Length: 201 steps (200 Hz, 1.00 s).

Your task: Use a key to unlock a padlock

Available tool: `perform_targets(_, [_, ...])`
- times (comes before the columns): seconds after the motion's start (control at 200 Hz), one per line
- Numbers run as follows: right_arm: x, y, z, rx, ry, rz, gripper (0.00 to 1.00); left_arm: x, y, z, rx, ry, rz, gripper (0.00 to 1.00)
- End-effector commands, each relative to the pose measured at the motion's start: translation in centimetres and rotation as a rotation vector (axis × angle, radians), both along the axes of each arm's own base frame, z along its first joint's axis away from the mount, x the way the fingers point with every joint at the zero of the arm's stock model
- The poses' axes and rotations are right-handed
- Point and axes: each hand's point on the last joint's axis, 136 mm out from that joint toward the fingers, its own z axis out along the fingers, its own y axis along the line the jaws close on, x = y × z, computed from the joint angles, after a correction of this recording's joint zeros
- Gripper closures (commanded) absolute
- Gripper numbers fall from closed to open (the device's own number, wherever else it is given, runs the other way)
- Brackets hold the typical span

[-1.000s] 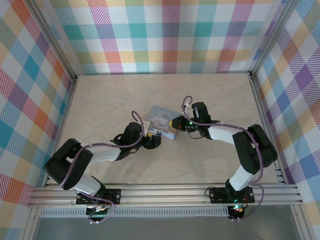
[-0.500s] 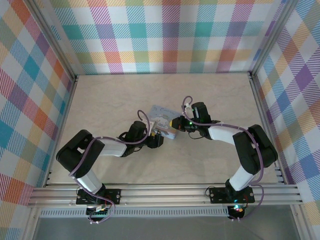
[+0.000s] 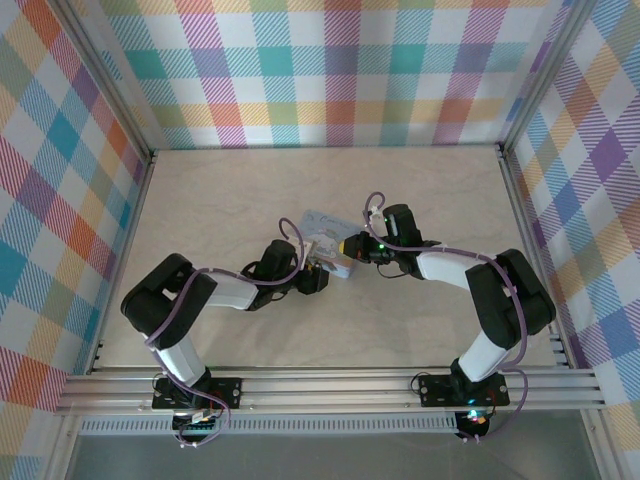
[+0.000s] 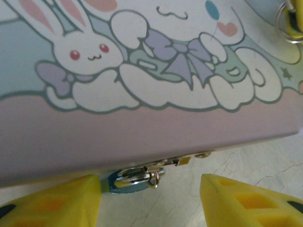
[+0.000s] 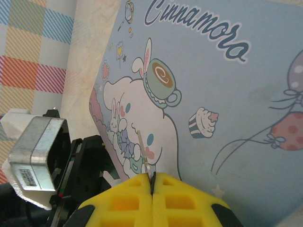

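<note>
Directly ahead of the left gripper (image 4: pixel 150 191), a little toward its left finger, the padlock (image 4: pixel 124 179) hangs at the lower front edge of the tin box (image 4: pixel 142 118). It has a blue body with a small metal shackle and a tiny ring, and it sits just above the table (image 4: pixel 246 158). This gripper is spread wide. Its yellow fingers (image 4: pixel 49 201) stand on either side of the padlock and clear of it, with bare table between them. The box's pale, cartoon-printed side rises just beyond the fingertips.

From above, the left gripper (image 3: pixel 318 280) lies at the near corner of the tin box (image 3: pixel 322 240), and the right gripper (image 3: pixel 348 245) sits against the box's opposite side. The two are near each other with the box between. The padlock is too small to make out from there.

The right gripper (image 5: pixel 152 182) is pressed together, its yellow fingers (image 5: pixel 118 203) pinching the key (image 5: pixel 146 158). The key is a thin metal sliver that sticks straight out past the fingertips, over the printed lid of the tin box (image 5: pixel 227 94). Whether its tip touches the lid cannot be told. Beyond and to the left of this gripper, the left arm's wrist (image 5: pixel 38 146) shows past the box's far edge.

In the left wrist view, a metal ring (image 4: pixel 285 21) with a bit of yellow behind it shows far ahead and to the right of the left gripper.
</note>
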Motion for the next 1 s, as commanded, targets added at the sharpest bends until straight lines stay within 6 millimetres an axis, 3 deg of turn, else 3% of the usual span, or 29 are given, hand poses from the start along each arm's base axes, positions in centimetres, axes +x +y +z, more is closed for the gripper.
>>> perform_targets(0.0, [-2.14,-0.82,-3.00,-0.076,0.105,0.017,1.00,0.38,-1.51,0.96,-0.042,-0.027,-0.036,0.45])
perform_targets(1.0, [-2.36,-0.72,-2.79,-0.065,0.105,0.021,1.00,0.62,-2.26,0.25,-0.005,-0.020,0.003,0.58])
